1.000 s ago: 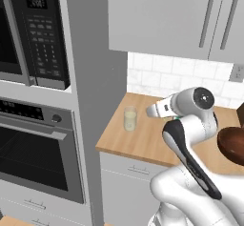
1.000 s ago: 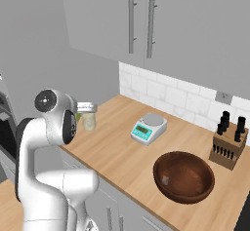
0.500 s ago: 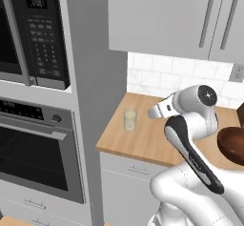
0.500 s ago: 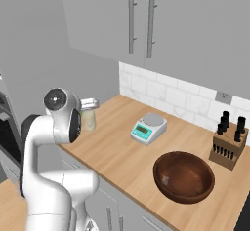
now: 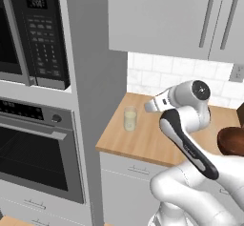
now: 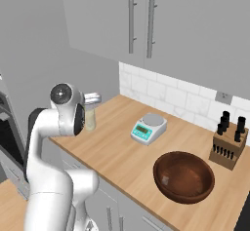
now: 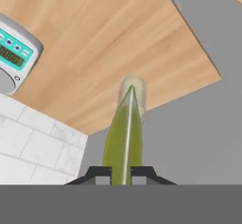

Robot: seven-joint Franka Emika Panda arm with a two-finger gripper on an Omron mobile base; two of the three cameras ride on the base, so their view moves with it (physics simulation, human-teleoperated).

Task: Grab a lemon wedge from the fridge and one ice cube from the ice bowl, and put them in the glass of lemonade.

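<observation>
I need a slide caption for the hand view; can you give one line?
Tool shut on a lemon wedge, above the glass of lemonade on the wooden counter.

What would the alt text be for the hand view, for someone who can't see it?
Looking down along the robot's claw, which pinches a yellow-green lemon wedge whose tip lines up with the small glass of lemonade on the wooden counter below. A teal-faced kitchen scale sits at the left edge, white wall tiles at lower left.

Your glass of lemonade (image 5: 130, 118) stands on the counter (image 5: 143, 141), near its left end. The scale (image 6: 149, 127) sits to its right, the bowl (image 6: 183, 176) farther right.
</observation>
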